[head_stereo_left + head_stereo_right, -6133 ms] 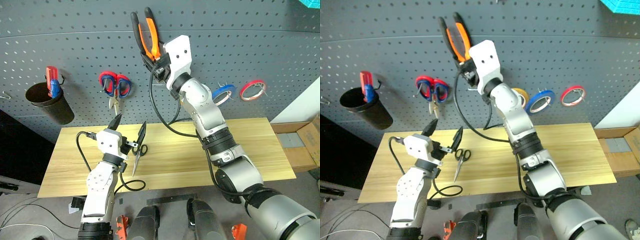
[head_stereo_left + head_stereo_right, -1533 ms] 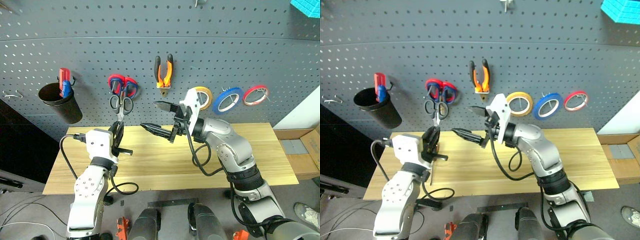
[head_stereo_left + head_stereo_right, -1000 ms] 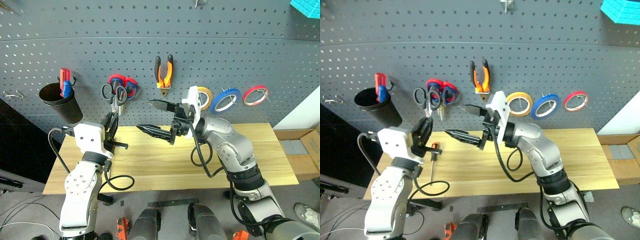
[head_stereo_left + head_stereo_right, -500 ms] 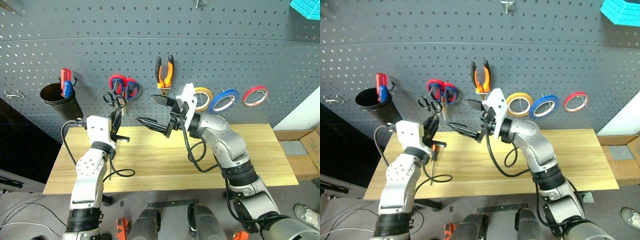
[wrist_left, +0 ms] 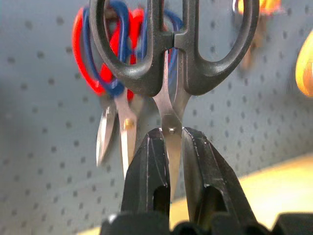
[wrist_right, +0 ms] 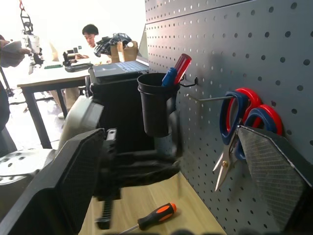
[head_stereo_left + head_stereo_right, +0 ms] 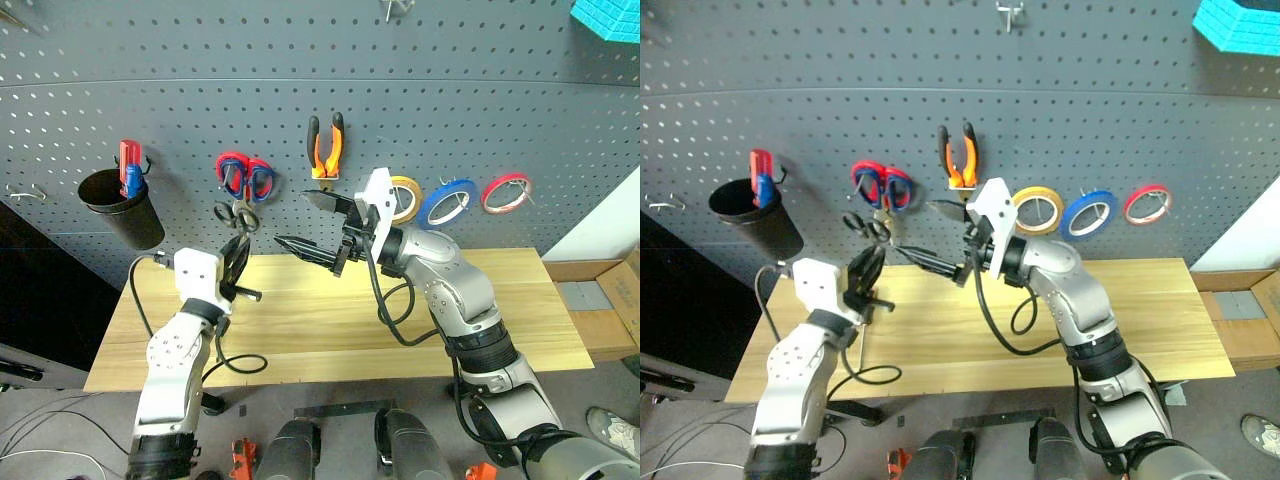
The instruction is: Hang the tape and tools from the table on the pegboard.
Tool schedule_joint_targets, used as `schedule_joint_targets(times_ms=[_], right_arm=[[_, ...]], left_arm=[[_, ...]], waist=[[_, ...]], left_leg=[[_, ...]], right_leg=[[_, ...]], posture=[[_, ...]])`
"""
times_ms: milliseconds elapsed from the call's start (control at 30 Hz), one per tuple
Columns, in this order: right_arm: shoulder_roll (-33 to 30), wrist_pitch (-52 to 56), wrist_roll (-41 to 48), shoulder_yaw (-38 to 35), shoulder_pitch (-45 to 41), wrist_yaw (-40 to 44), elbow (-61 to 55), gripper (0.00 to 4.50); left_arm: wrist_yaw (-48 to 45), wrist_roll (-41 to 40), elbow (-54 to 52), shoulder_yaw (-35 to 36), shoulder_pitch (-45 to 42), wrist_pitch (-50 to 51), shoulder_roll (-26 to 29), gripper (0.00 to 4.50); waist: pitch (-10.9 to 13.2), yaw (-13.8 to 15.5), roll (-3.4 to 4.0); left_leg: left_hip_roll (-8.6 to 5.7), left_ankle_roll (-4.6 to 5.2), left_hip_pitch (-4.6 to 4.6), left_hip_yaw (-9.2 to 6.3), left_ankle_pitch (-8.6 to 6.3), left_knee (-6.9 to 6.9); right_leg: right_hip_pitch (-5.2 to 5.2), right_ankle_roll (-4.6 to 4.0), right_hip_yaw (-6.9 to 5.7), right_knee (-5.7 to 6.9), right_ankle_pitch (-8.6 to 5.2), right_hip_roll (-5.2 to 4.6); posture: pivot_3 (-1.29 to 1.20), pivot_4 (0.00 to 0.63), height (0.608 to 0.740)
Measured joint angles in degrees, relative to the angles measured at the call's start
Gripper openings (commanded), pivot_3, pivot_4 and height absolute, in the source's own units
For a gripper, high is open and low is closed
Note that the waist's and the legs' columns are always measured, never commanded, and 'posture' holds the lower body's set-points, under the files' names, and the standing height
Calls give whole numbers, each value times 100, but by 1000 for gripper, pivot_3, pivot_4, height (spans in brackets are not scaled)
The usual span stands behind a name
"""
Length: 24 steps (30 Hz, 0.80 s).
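Left wrist view: the left gripper (image 5: 169, 147) has its fingers clamped on the blades of the small black-handled scissors (image 5: 173, 58), handles up, just short of the pegboard (image 7: 480, 90) and beside the red-and-blue scissors (image 7: 245, 176). Next, I judge, a handle loop must slip over a free hook. On the bench (image 7: 400, 320) lies the screwdriver (image 6: 146, 221). The right gripper (image 7: 318, 228) hovers spread wide, empty. Pliers (image 7: 327, 146) and yellow tape (image 7: 405, 195) already hang. No writing is legible.

screwdriver (image 6: 155, 216) lies on the table (image 6: 195, 218) below the black cup (image 6: 156, 103).
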Motion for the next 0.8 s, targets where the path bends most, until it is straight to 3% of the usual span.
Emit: schedule_joint_targets(times_ms=[800], right_arm=[[-81, 73, -252, 209, -190, 8, 27, 4500]], left_arm=[[330, -114, -810, 5, -466, 1617, 77, 97]], waist=[[-35, 8, -6]], left_leg=[[-6, -3, 8, 1, 2, 5]], right_leg=[[3, 1, 3, 14, 1, 1]], posture=[[31, 142, 740]])
